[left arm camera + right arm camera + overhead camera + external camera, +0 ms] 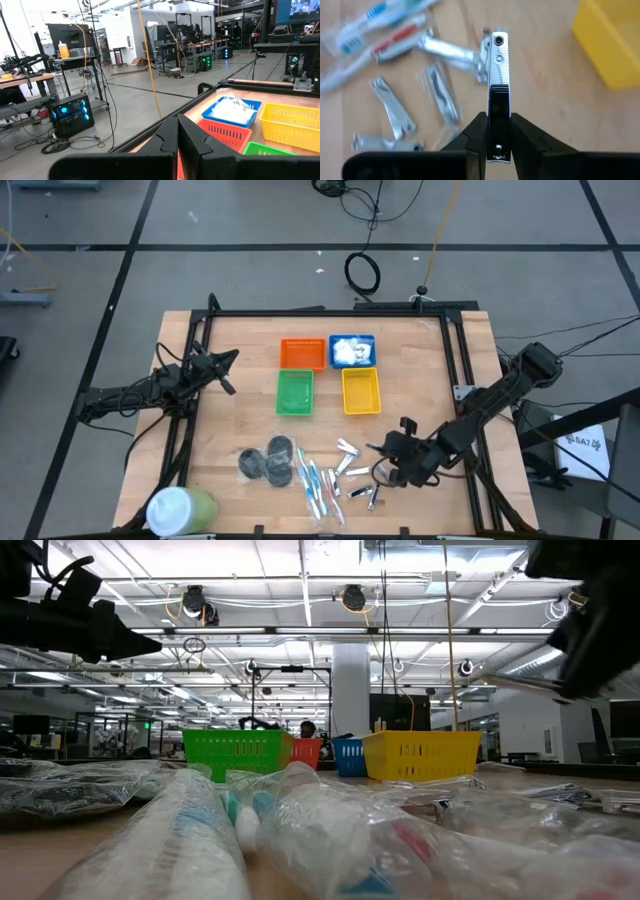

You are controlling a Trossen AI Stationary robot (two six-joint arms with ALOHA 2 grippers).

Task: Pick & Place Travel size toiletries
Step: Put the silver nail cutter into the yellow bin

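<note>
My right gripper (pixel 499 122) is shut on a silver nail clipper (pixel 499 60) and hovers over the table's near right part (pixel 385 448). Below it lie more silver clippers (pixel 395 107), also visible from above (pixel 350 462). Wrapped toothbrushes (pixel 315 485) and dark grey discs (pixel 268 463) lie flat to their left. White puffy packets (pixel 352 352) sit in the blue basket. My left gripper (pixel 230 360) waits shut by the table's left edge, its fingers closed together (pixel 178 131). My right gripper pinches the nail clipper between its two fingers (pixel 479 132) at one end of the clipper (pixel 499 102). The fingers lie along it, and the rest sticks out forward past the fingertips. The clipper is lifted clear of the table.
Four small baskets stand mid-table: orange (pixel 302 353), blue (pixel 368 340), green (pixel 294 406) and yellow (pixel 361 406). A big white-and-green tub (pixel 180 510) stands at the near left corner. Bare wood lies between the baskets and the items near the front edge.
</note>
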